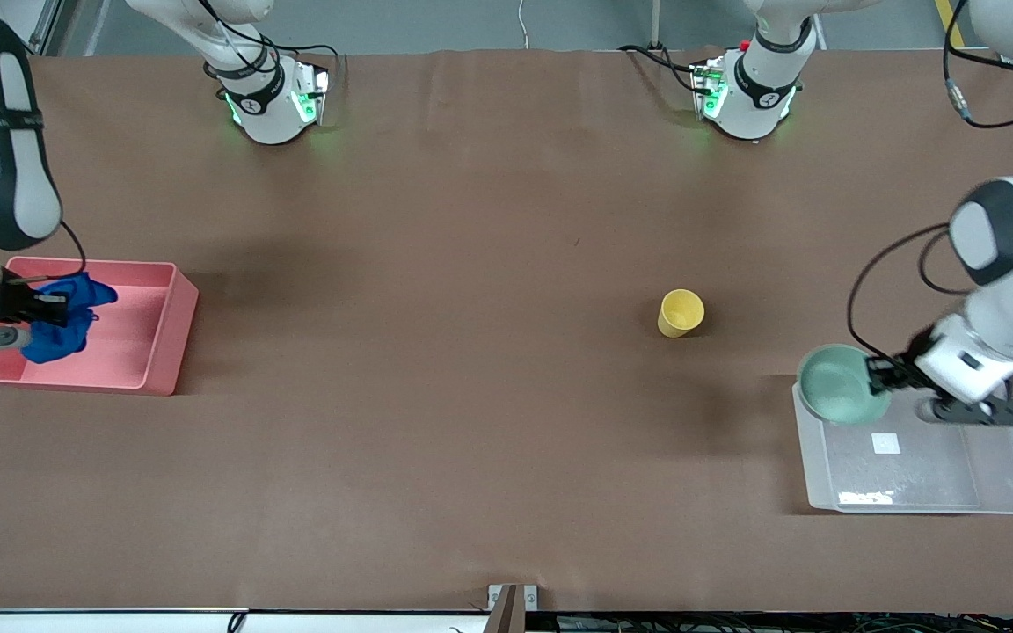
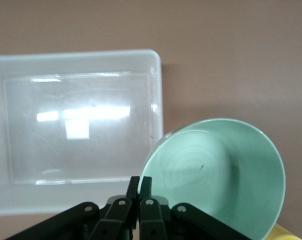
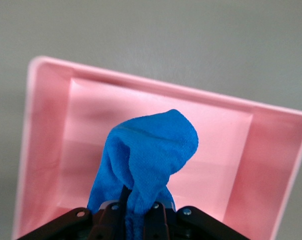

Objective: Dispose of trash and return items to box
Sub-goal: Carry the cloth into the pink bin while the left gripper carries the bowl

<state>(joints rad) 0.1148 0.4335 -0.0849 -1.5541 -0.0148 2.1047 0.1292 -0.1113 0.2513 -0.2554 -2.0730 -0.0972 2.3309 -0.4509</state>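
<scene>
Our left claw (image 1: 878, 373) is clamped on the rim of the bowl (image 1: 839, 383). It holds the bowl up over the corner of the box (image 1: 1008, 492), so the box floor lies down and a bit to one side. We think the bowl must go over the middle before we let go. Our right claw (image 1: 51, 309) is clamped on the trash (image 1: 62, 327), right over the pink bin (image 1: 168, 338). The cup (image 1: 679, 313) stands on the surface (image 1: 471, 396), nearer our left arm.

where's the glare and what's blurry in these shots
Left wrist view: bright glare streaks on the clear box floor. Front view: the left gripper holding the mint bowl looks slightly motion-smeared. Right wrist view: the blue trash sharp, the pink bin softer.
</scene>
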